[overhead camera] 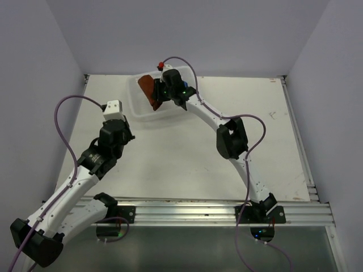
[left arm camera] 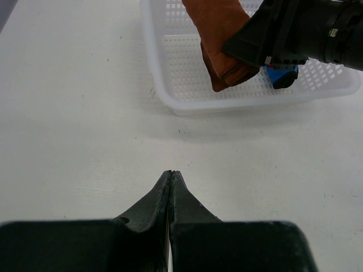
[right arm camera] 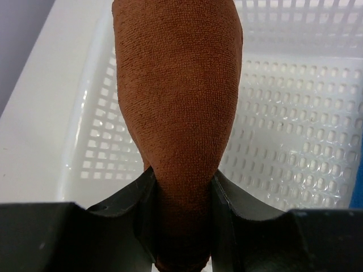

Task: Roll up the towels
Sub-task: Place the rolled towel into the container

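Bright, even light; soft shadows

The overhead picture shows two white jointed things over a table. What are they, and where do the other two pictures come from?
They are two robot arms bolted at the near edge of a white table, each ending in a two-finger gripper. The overhead picture comes from a fixed camera above and behind them. The other two come from small cameras on the wrists, so each shows its own dark fingers at the bottom. On the table stands a white mesh basket. The right gripper reaches over it and is shut on a rust-brown towel, bunched into a thick bundle. A bit of bright blue towel shows in the basket, mostly hidden behind that gripper. The left gripper is shut and empty, over bare table.
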You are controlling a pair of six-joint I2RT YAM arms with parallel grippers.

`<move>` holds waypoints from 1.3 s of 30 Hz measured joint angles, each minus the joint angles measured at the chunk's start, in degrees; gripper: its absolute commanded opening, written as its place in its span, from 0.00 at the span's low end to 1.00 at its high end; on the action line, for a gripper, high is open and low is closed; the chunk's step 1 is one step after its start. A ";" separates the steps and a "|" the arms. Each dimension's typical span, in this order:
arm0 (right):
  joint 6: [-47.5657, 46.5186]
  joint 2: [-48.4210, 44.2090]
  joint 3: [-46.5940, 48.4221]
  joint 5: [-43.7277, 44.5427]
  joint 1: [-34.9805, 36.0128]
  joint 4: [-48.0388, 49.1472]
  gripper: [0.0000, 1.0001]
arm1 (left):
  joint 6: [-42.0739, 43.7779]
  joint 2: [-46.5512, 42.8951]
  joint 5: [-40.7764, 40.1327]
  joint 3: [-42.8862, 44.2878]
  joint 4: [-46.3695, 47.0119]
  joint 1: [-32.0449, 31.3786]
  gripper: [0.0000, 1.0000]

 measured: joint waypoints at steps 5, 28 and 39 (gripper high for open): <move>1.09 4.04 1.77 -0.81 -0.39 -1.64 0.00 | 0.00 1.25 0.11 0.00 -0.04 0.00 0.00; -5.79 7.52 3.28 11.43 -1.90 -8.31 0.19 | 0.00 4.48 2.45 -0.02 0.39 0.00 0.00; -7.30 7.52 3.41 17.14 -1.95 -8.92 0.53 | 0.00 4.72 3.10 -0.35 0.42 0.00 0.00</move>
